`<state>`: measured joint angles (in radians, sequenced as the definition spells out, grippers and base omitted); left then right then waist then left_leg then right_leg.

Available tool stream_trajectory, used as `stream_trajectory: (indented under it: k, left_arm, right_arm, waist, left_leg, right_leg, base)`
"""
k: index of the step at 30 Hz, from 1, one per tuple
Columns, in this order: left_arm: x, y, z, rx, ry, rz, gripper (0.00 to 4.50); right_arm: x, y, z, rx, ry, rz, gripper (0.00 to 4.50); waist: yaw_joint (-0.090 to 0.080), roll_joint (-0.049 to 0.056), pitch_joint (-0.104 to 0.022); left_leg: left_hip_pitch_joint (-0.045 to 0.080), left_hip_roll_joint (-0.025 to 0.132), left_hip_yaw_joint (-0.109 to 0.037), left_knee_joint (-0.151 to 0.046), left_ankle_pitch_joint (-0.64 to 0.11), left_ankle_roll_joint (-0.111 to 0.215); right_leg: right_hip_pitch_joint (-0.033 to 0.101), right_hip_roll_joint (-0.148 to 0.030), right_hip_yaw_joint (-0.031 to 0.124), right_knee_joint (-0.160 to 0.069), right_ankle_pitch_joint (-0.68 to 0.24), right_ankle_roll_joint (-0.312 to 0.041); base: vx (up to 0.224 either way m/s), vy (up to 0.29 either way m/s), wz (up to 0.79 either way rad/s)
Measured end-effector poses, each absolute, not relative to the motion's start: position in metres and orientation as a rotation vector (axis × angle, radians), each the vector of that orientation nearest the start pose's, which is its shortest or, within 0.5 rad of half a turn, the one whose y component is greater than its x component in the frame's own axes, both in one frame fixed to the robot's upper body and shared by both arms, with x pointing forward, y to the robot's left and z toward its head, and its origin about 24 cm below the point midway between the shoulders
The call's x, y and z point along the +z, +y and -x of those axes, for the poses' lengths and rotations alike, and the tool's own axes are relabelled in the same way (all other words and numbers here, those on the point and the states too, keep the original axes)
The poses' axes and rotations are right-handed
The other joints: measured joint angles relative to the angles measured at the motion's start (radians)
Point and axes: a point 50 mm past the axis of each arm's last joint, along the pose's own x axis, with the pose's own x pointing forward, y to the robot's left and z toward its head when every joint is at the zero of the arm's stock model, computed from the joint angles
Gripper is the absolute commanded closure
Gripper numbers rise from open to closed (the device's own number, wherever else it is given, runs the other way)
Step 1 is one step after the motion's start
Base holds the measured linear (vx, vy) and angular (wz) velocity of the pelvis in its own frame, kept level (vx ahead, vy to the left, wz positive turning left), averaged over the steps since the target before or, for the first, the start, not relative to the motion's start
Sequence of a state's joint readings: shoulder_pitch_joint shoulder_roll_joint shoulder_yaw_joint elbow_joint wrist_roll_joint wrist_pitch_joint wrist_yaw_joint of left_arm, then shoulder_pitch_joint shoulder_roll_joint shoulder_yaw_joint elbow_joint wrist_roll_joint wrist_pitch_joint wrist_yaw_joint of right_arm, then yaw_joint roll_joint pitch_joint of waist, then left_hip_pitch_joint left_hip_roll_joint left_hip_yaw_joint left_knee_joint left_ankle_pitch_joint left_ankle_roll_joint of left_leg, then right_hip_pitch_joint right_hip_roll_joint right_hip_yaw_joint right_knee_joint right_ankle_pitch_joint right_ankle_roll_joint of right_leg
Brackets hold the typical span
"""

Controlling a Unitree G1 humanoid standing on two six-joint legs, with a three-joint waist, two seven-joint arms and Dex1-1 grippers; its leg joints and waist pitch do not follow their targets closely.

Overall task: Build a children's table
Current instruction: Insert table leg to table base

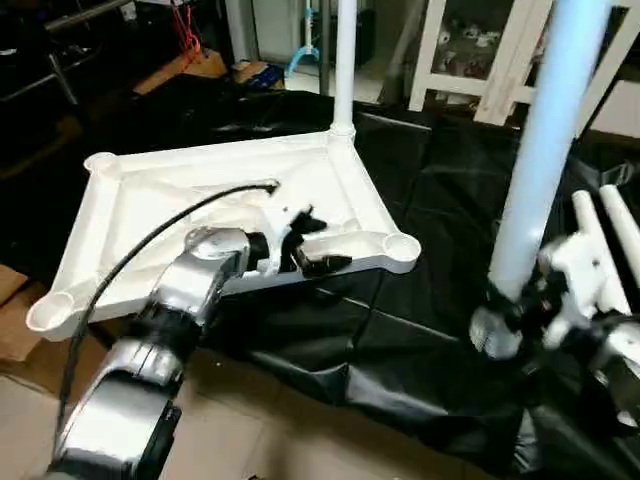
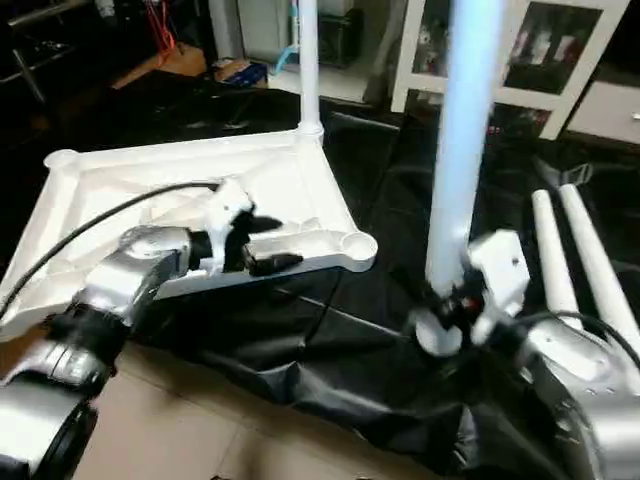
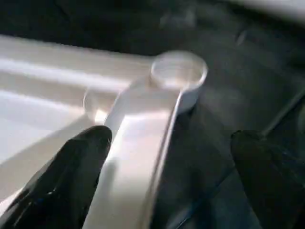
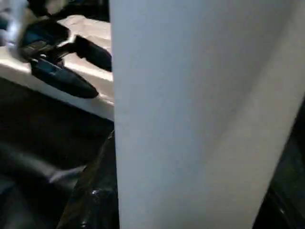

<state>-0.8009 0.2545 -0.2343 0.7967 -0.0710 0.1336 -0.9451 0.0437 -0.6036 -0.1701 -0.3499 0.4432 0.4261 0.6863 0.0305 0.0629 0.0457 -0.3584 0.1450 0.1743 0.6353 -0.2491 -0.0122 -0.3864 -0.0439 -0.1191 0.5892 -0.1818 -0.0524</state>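
Held leg (image 1: 545,150) top cut off by frame; right gripper (image 2: 455,305) fingers hidden behind it.

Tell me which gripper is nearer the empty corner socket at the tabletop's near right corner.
Left. The left gripper straddles the tabletop rim beside that socket; the right gripper holds a leg farther right.

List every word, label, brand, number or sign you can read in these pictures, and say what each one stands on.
None can be read. The table top, the leg held upright in the right gripper, the spare legs and the black sheet bear no visible print. Items behind the cabinet glass are too blurred to read.
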Motion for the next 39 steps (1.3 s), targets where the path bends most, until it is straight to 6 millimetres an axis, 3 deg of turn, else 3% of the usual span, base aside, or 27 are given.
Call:
stream_trajectory:
  k: [6,10,39]
  left_arm:
    - [0.072,0.091,-0.361,-1.116,0.367,-0.320,0.03]
    - [0.063,0.085,-0.360,-1.143,0.422,-0.329,0.38]
    - [0.047,0.102,-0.362,-1.086,0.512,-0.438,2.63]
  right_arm:
    - [0.121,-0.232,-0.228,0.635,0.127,0.150,2.71]
    - [0.119,-0.233,-0.224,0.630,0.142,0.151,2.71]
    - [0.122,-0.235,-0.221,0.638,0.156,0.173,2.71]
  waist:
    - [-0.003,0.008,-0.002]
    - [-0.003,0.012,-0.003]
    - [-0.004,0.017,-0.006]
  left_leg:
    - [0.000,0.000,0.000,0.000,0.000,0.000]
    - [-0.001,0.000,0.000,0.000,0.000,0.001]
    - [-0.002,0.000,0.000,0.000,-0.001,0.002]
  right_leg:
    - [0.001,0.000,-0.001,0.000,-0.001,0.001]
    - [0.001,0.000,-0.002,0.000,-0.001,0.002]
    - [0.001,-0.001,-0.003,-0.003,-0.001,0.003]
  base:
    - [0.000,0.000,0.00]
    - [0.000,0.000,0.00]
    - [0.000,0.000,0.00]
